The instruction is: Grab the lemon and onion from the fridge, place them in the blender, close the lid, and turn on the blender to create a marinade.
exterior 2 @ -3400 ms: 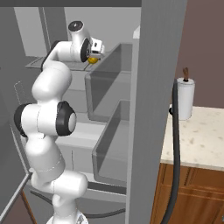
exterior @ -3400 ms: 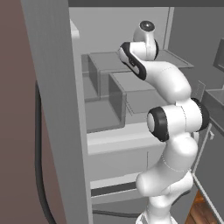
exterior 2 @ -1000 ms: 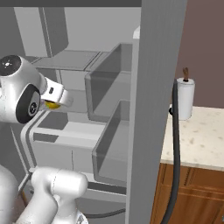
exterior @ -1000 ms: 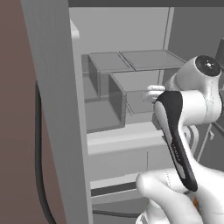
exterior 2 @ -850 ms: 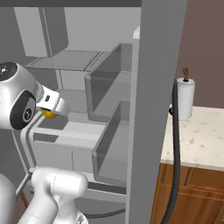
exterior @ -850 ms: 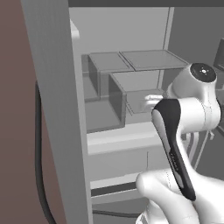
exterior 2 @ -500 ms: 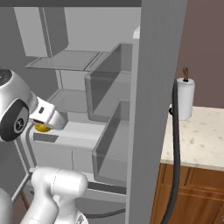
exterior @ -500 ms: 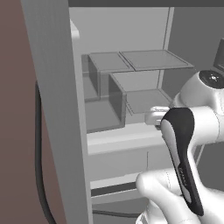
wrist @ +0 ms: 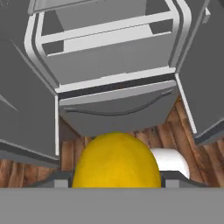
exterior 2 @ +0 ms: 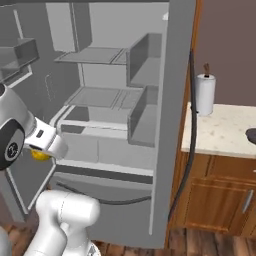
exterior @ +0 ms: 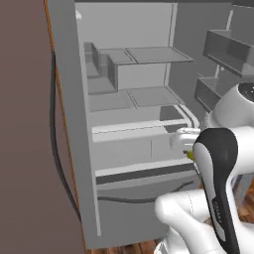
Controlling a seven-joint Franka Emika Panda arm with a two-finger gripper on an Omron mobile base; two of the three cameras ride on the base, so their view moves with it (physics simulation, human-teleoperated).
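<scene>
Lemon [wrist: 116, 161] is sitting at the bottom centre of the hand view, clamped between the fingers of the gripper [exterior 2: 41, 151], which is hanging outside the open fridge [exterior 2: 107, 107] at the left edge of the right base view. In that view the yellow fruit is peeking out just under the white hand. To carry it well, the arm is probably needing to keep the squeeze steady and swing slowly toward the counter [exterior 2: 222, 132] at the right, staying away from the fridge door.
</scene>
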